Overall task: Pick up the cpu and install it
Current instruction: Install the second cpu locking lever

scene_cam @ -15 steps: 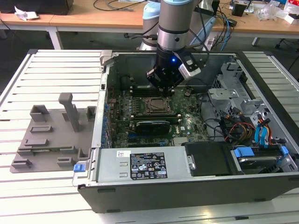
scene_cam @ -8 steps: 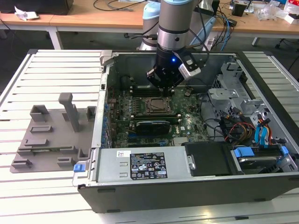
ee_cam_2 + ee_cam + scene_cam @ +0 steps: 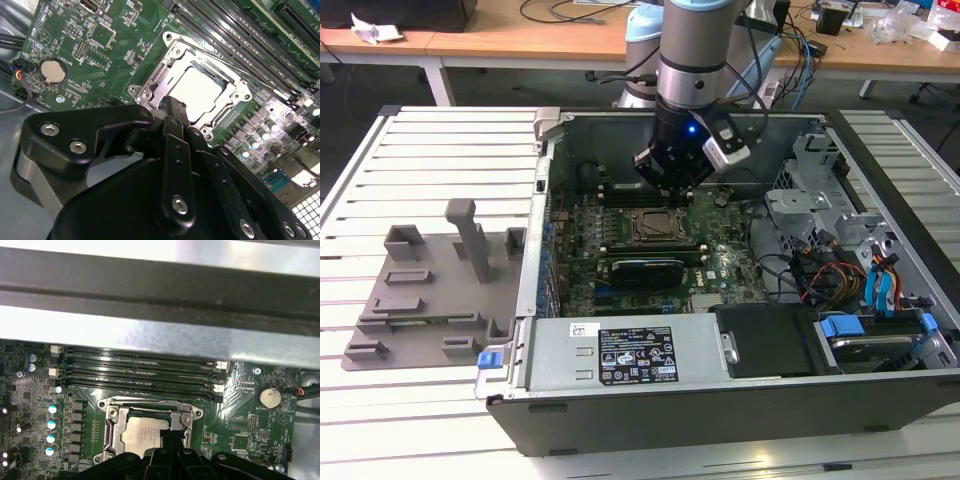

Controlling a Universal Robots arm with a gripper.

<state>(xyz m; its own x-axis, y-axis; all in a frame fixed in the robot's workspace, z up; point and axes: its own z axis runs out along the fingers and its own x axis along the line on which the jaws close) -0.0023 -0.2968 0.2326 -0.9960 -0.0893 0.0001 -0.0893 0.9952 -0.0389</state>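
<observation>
One black gripper (image 3: 672,187) hangs over the open computer case's green motherboard (image 3: 720,270) in the exterior view. Both wrist views show the flat silver square cpu (image 3: 197,90) (image 3: 142,432) seated in its metal-framed socket (image 3: 150,85); the fingers are closed.

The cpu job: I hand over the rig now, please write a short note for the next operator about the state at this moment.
Gripper: low over the socket inside the open computer case; its fingertips are close together at the socket's edge. They grip nothing.
Cpu: it lies flat inside the socket frame on the motherboard; both wrist views show its silver top.
Grey tray: on the table at the exterior view's left, away from the arm.
Done: the cpu is out of the tray and in the socket.
Left: confirm that the cpu sits fully.
</observation>
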